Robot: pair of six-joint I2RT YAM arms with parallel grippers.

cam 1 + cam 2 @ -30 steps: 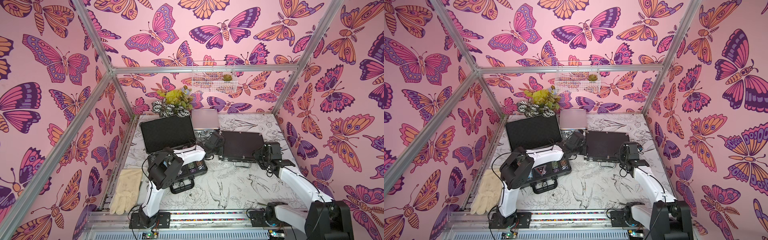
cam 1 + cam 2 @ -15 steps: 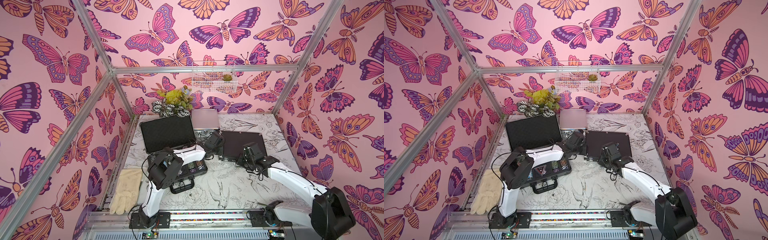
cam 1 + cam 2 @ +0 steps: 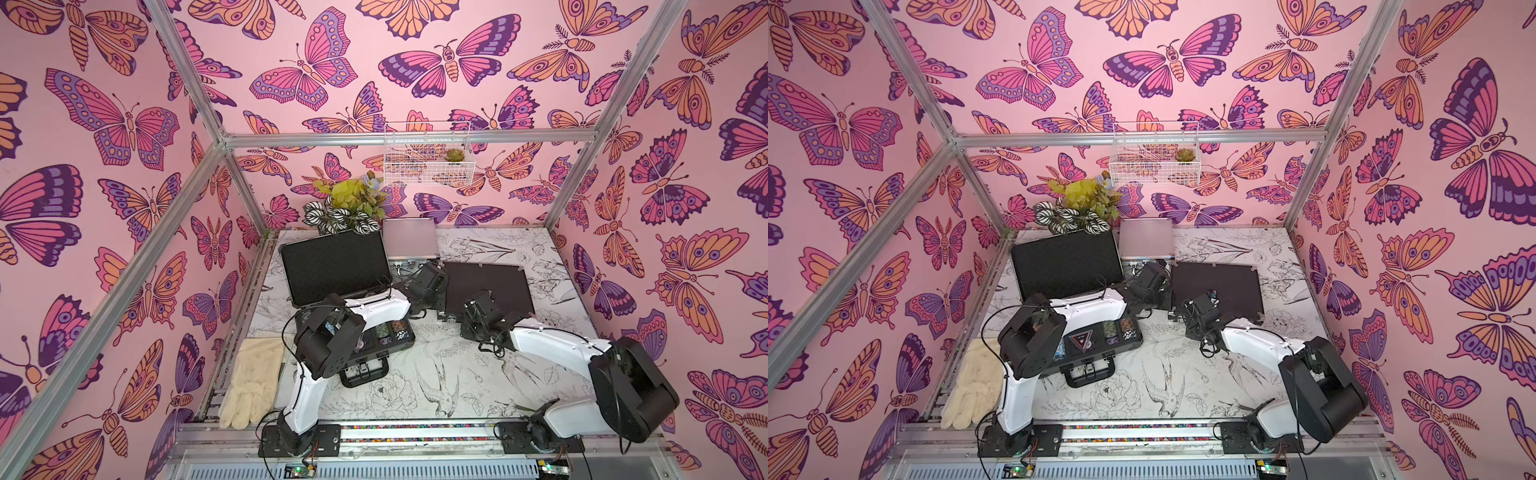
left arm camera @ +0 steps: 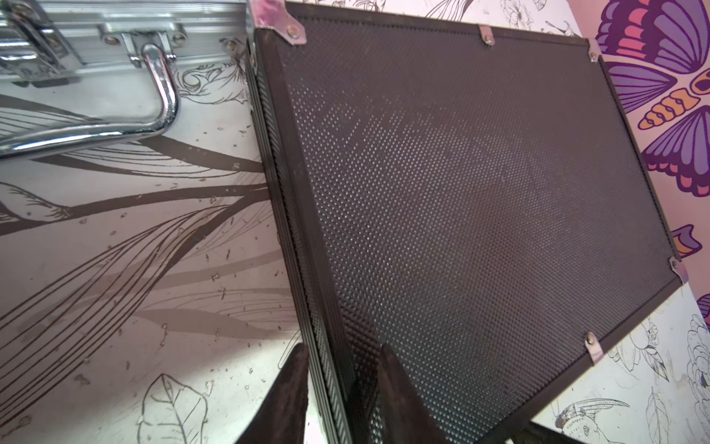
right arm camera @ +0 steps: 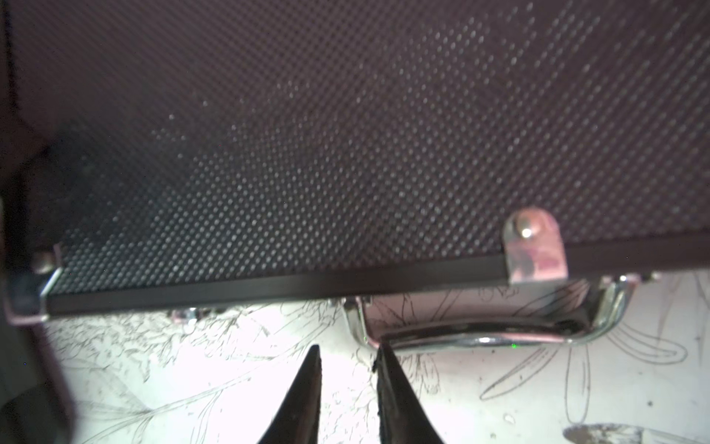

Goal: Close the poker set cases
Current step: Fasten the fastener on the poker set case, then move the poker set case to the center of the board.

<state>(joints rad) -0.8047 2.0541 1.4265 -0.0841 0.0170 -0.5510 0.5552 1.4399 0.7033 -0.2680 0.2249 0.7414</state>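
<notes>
Right wrist view: the right claw (image 5: 349,355) hangs with its jaws a narrow slit apart and nothing between them. One tip sits just by the chrome handle (image 5: 480,340) of the flat black case (image 5: 345,134), which lies closed on the counter (image 5: 173,365). The left claw (image 4: 342,350) straddles that case's side edge; whether it pinches cannot be told.

Both top views high, looking down on whole table (image 3: 457,353), wrist views close, sharing flat black case (image 4: 461,192)
</notes>
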